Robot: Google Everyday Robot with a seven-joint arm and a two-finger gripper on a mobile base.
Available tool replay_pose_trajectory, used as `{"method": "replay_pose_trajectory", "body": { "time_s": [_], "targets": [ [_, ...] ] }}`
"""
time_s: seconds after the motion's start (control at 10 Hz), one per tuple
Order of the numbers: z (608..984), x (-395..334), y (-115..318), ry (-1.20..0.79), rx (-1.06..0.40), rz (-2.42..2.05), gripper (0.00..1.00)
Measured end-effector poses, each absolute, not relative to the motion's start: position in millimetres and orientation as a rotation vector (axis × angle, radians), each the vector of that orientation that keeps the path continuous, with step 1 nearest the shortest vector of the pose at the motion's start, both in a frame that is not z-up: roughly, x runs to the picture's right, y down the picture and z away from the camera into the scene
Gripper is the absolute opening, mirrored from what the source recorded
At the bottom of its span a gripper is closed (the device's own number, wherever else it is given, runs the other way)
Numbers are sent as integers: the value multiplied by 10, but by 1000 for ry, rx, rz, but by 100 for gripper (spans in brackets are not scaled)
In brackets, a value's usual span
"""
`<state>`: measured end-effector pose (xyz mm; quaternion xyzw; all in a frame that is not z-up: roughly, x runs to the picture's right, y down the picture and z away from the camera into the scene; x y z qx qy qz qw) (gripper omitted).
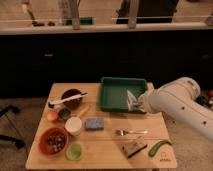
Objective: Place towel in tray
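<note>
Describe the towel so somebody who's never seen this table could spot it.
Start at the wooden table, then find the green tray at its far edge. At the tray's right end, where the claw of the white arm reaches in, is the towel. It is the only pale, crumpled thing inside the tray; everything else sits on the wood.

Matt pale wooden tabletop [150, 124]; glossy green plastic tray [113, 86]; shiny metal fork [131, 132]; smooth white-shelled arm [175, 102], its end effector [135, 102] inside the tray's right end.

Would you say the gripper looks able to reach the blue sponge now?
Probably yes: the gripper sits at the green tray's right edge, and the blue sponge lies uncovered nearby, only the tray's low wall between.
</note>
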<state>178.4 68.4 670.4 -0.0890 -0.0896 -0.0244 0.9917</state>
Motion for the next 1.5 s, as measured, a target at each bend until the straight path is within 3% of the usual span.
{"method": "replay_pose_trajectory", "body": {
  "time_s": [1.5],
  "targets": [
    [7345, 1775, 340, -152, -191, -28, 2]
  ]
}}
